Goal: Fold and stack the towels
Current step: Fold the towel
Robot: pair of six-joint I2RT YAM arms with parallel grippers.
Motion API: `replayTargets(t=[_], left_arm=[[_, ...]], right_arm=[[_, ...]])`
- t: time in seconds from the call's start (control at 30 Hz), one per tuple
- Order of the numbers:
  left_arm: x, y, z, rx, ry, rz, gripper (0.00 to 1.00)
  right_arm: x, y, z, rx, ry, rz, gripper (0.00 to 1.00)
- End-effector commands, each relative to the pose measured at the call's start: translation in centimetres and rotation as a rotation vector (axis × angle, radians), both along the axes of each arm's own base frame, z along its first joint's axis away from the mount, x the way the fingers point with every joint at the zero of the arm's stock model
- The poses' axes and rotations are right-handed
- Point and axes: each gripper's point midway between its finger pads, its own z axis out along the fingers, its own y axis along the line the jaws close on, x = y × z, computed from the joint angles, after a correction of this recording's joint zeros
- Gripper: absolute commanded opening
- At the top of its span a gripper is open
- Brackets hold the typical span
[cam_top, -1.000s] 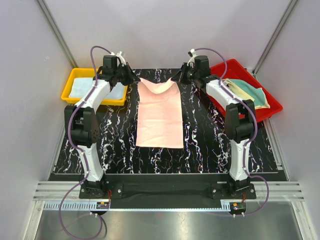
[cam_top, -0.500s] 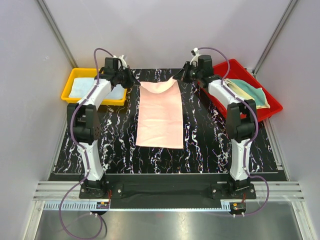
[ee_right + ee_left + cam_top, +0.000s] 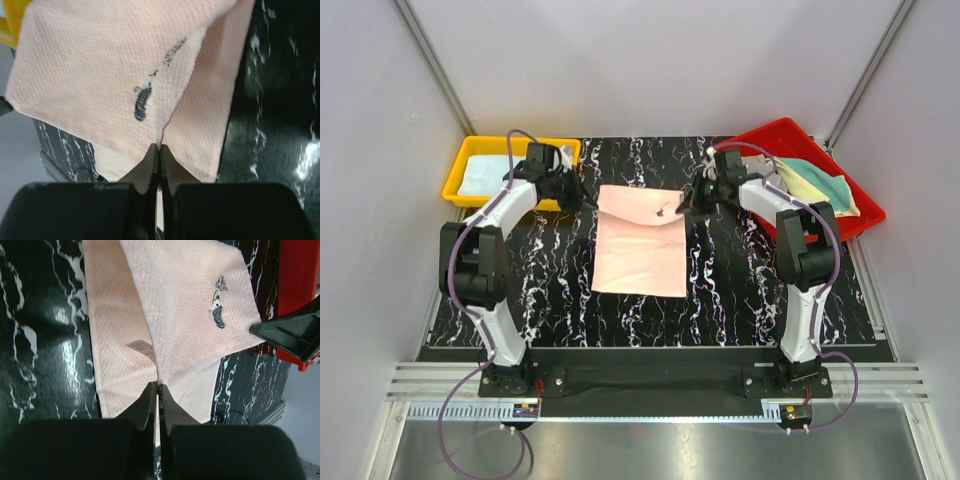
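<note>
The pink towel point(image 3: 640, 250) at the centre of the tabletop point(image 3: 740, 290) is being folded in half, its far edge, pinched at both corners by the clamped left end effector point(image 3: 589, 202) and right end effector point(image 3: 681, 207), now being drawn from 12 o'clock toward 6 o'clock over the lower layer.

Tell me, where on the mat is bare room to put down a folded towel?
Bare mat lies left of the pink towel, right of it, and along the near edge. The towel's far end is crowded: both arms' jaws pinch it there.
</note>
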Motion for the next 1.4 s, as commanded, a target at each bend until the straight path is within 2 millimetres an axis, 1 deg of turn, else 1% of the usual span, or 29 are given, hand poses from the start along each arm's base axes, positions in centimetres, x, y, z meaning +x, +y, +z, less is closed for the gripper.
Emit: replayTargets(t=[0.0, 0.03, 0.07, 0.1, 0.13, 0.17, 0.2, 0.23, 0.27, 0.3, 0.33, 0.4, 0.47, 0.53, 0.57, 0.6, 0.63, 0.67, 0.7, 0.77, 0.8, 0.87, 0.9, 0.97, 1.07, 1.2, 1.3, 1.33, 1.37], left_arm=[[-2.5, -0.2, 1.9, -0.010, -0.015, -0.023, 0.00], [-3.2, 0.0, 1.8, -0.005, -0.007, -0.024, 0.00], [-4.0, 0.1, 1.0, 0.004, 0.017, -0.027, 0.00], [-4.4, 0.2, 0.8, 0.005, 0.022, -0.027, 0.00], [-4.8, 0.2, 0.6, 0.005, 0.025, -0.031, 0.00], [-5.1, 0.2, 0.6, 0.003, 0.019, -0.033, 0.00], [-5.7, 0.1, -0.1, 0.002, 0.039, -0.034, 0.00], [-6.0, -0.1, -0.2, -0.003, 0.037, -0.042, 0.00], [-6.4, -0.3, -0.4, -0.012, 0.049, -0.049, 0.00], [-6.9, -0.3, -1.0, -0.009, 0.063, -0.053, 0.00], [-7.2, -0.5, -0.9, -0.008, 0.063, -0.059, 0.00], [-8.1, -0.5, -1.4, 0.003, 0.078, -0.063, 0.00], [-8.5, -0.2, -1.3, 0.022, 0.079, -0.056, 0.00], [-9.1, 0.2, -1.3, 0.047, 0.078, -0.057, 0.00], [-9.6, 0.6, -1.7, 0.069, 0.092, -0.052, 0.00], [-10.0, 0.6, -1.8, 0.075, 0.093, -0.056, 0.00], [-11.0, 0.7, -2.2, 0.077, 0.103, -0.061, 0.00], [-11.4, 0.8, -2.5, 0.084, 0.108, -0.060, 0.00], [-11.8, 0.9, -2.9, 0.090, 0.116, -0.057, 0.00], [-12.8, 1.4, -4.1, 0.118, 0.137, -0.049, 0.00], [-13.2, 1.4, -4.6, 0.125, 0.144, -0.055, 0.00], [-13.6, 1.4, -5.2, 0.123, 0.155, -0.063, 0.00], [-14.0, 1.3, -5.6, 0.125, 0.166, -0.067, 0.00], [-14.1, 1.2, -5.8, 0.136, 0.170, -0.072, 0.00], [-14.4, 0.7, -6.0, 0.136, 0.181, -0.083, 0.00], [-15.3, 0.7, -6.9, 0.167, 0.218, -0.076, 0.00], [-16.2, 1.1, -8.1, 0.194, 0.254, -0.071, 0.00], [-16.5, 1.3, -8.5, 0.212, 0.266, -0.067, 0.00], [-16.6, 1.5, -8.9, 0.221, 0.283, -0.062, 0.00]], right_arm=[[-3.4, -0.7, 1.9, 0.011, 0.007, 0.014, 0.05], [-4.0, -0.7, 2.4, 0.022, -0.003, 0.019, 0.06], [-4.6, -0.7, 2.3, 0.034, 0.007, 0.018, 0.09], [-5.0, -0.6, 2.3, 0.053, 0.000, 0.030, 0.10], [-6.1, -0.8, 1.2, 0.051, 0.026, 0.034, 0.11], [-6.5, -0.9, 1.3, 0.053, 0.028, 0.031, 0.12], [-6.7, -0.9, 1.1, 0.056, 0.026, 0.033, 0.09], [-7.5, -1.0, 0.2, 0.055, 0.051, 0.033, 0.05], [-7.8, -1.0, 0.1, 0.064, 0.059, 0.030, 0.00], [-7.9, -0.9, 0.1, 0.082, 0.057, 0.038, 0.00], [-8.6, -0.8, -0.2, 0.090, 0.069, 0.042, 0.00], [-9.1, -0.8, 0.1, 0.111, 0.067, 0.038, 0.00], [-9.3, -0.8, 1.1, 0.123, 0.054, 0.032, 0.00], [-9.7, -0.8, 1.4, 0.137, 0.051, 0.017, 0.00], [-10.0, -0.5, 2.1, 0.154, 0.046, 0.012, 0.00], [-10.6, -0.4, 1.8, 0.152, 0.047, 0.015, 0.00], [-11.0, -0.4, 2.1, 0.147, 0.037, 0.012, 0.00], [-11.3, -0.5, 1.7, 0.134, 0.039, 0.005, 0.00], [-11.9, -0.7, 0.8, 0.120, 0.050, -0.009, 0.00], [-12.4, -0.8, 0.6, 0.135, 0.056, -0.025, 0.00], [-13.0, -0.7, 0.1, 0.146, 0.059, -0.025, 0.00], [-13.3, -0.3, 0.2, 0.166, 0.047, -0.019, 0.00], [-13.8, -0.1, -0.3, 0.163, 0.052, -0.012, 0.00], [-14.1, 0.3, -0.5, 0.167, 0.051, -0.011, 0.00], [-14.8, 0.5, -1.7, 0.153, 0.067, -0.020, 0.00], [-15.9, 0.6, -3.0, 0.144, 0.086, -0.024, 0.03], [-16.6, 0.9, -3.4, 0.144, 0.091, -0.015, 0.08], [-16.7, 0.9, -3.6, 0.138, 0.091, -0.010, 0.17], [-16.9, 0.8, -3.9, 0.128, 0.095, -0.013, 0.20]])
